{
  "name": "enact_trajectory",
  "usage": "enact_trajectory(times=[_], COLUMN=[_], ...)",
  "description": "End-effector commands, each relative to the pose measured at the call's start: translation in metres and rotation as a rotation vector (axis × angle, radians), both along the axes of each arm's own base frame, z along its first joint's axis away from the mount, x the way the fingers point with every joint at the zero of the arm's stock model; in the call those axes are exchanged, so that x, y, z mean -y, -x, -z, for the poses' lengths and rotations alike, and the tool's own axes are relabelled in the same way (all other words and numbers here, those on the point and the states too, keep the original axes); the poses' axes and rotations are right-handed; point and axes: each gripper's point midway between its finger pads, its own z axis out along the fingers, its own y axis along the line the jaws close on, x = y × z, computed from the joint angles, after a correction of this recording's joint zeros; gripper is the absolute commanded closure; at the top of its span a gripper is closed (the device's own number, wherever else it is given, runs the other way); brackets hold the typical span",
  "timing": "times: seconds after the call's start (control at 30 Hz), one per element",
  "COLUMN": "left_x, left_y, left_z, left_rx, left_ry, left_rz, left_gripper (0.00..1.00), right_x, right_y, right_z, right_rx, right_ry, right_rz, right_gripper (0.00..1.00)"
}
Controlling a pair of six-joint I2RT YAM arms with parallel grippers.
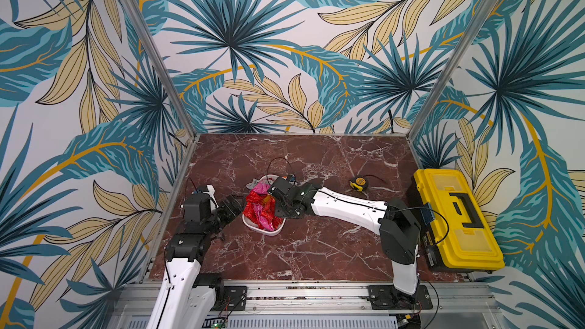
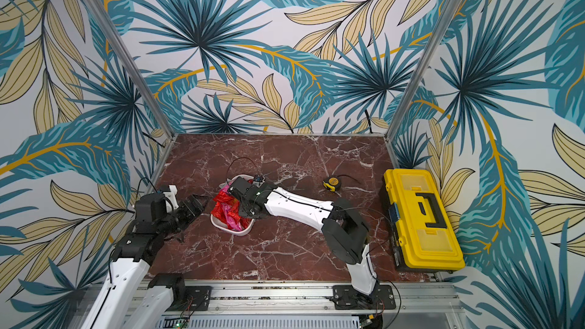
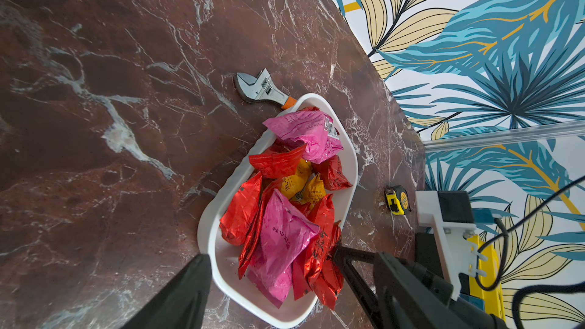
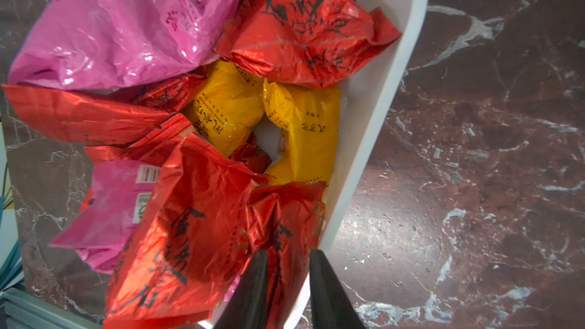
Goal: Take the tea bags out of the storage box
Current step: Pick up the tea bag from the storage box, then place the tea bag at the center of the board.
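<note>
Hovers low with the left gripper (image 1: 239, 207) spread wide, beside the left side of the storage box (image 1: 269, 233). Stretches across from the right, wrist bent down, right gripper (image 4: 286, 256) narrowed onto a red sachet (image 4: 278, 216) at the right rim. Holds the tea bags (image 3: 278, 235) heaped, long axis near to far. Leaves bare table (image 1: 316, 248) all round; wrench (image 3: 259, 88) past the far end, yellow toolbox (image 1: 456, 216) well off right

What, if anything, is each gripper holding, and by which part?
Right gripper is still closing on a red tea bag at its crumpled end, beside the storage box wall. Left gripper open, empty.
</note>
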Motion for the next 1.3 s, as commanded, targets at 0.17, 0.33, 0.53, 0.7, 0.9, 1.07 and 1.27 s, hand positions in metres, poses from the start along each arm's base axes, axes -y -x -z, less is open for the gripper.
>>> enact_trajectory(times=[0.17,0.33,0.53,0.7,0.9,1.07,1.27], left_x=[0.0,0.013,0.021,0.038,0.051,0.069,0.08], left_y=[0.004,0.001,-0.001,-0.001,-0.012,-0.021,-0.029], left_z=[0.0,-0.008,-0.014,-0.027,-0.026,-0.013,-0.015], left_rx=[0.01,0.035,0.023,0.023,-0.029,-0.076,-0.098], left_ry=[0.002,0.045,0.038,0.006,-0.183,-0.327,-0.437], left_rz=[-0.002,0.063,0.127,0.217,0.318,0.395,0.419], left_gripper=[0.15,0.15,0.15,0.19,0.23,0.27,0.29], right_x=[-0.005,0.0,0.011,0.032,0.099,0.15,0.169], right_y=[0.002,0.002,0.009,0.011,-0.011,-0.041,-0.076], right_z=[-0.01,-0.038,-0.061,-0.072,-0.065,-0.033,0.0], right_rx=[-0.01,0.032,0.056,0.078,0.126,0.123,0.077], right_ry=[-0.022,-0.065,-0.103,-0.089,0.093,0.308,0.458], right_rz=[-0.004,0.01,0.019,0.022,-0.036,-0.093,-0.142], right_gripper=[0.91,0.99,1.0,1.0,1.0,1.0,1.0])
